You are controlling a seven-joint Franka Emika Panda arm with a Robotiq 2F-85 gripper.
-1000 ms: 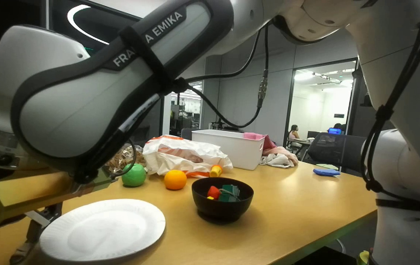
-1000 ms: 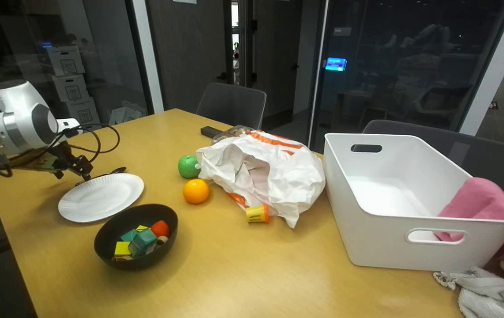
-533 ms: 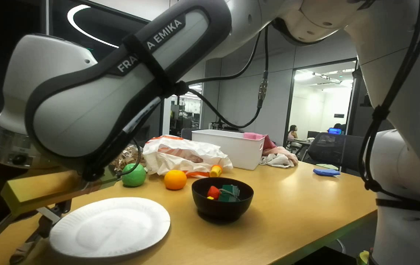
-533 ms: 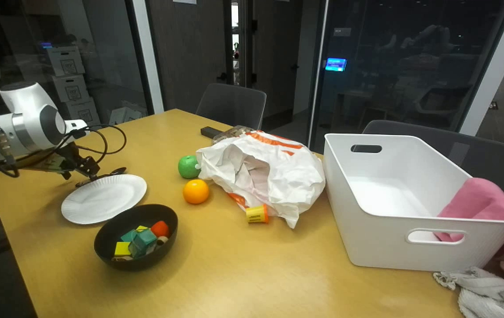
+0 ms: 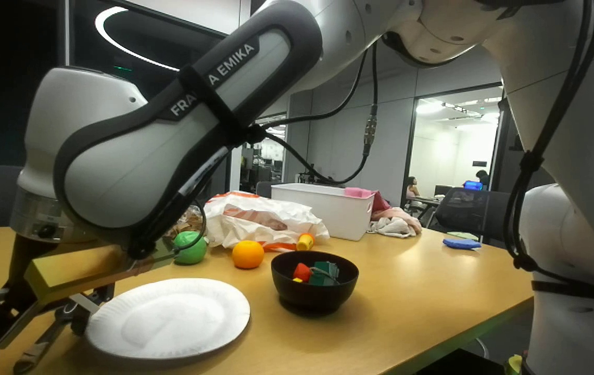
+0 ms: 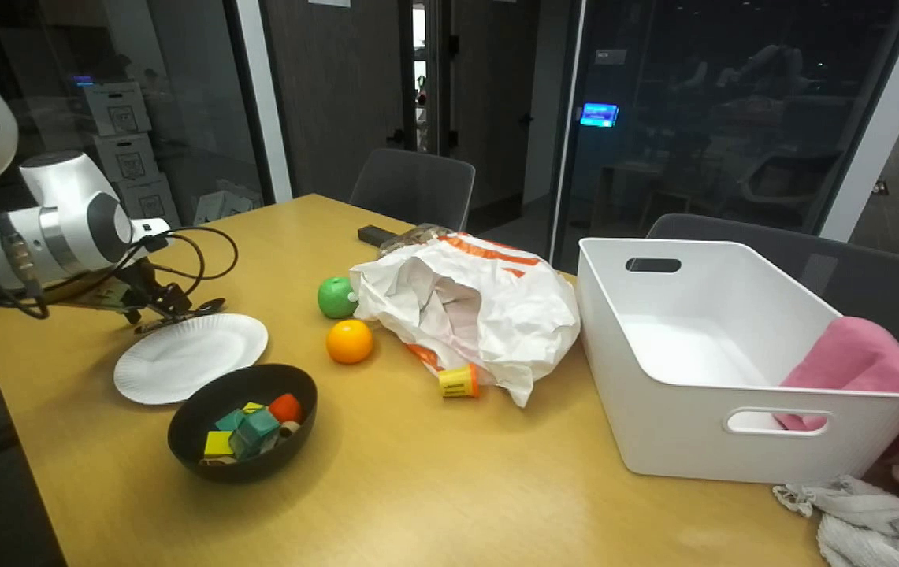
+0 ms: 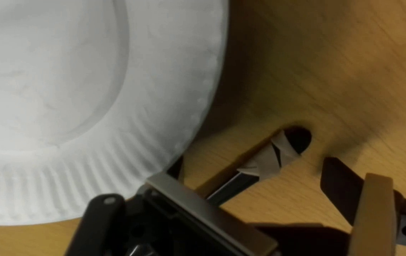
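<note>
Black and grey, the gripper had its jaws standing wide apart, and I was holding nothing between them. Below, the dark utensil, wrapped with something grey near its handle end, lay on the table, just beside the white paper plate. One finger covered part of the plate's rim in the wrist view; whether it touched, I could not tell. Near the plate stood the black bowl with coloured pieces inside. Farther away were the orange, the green fruit, the white bag and the white bin.
</note>
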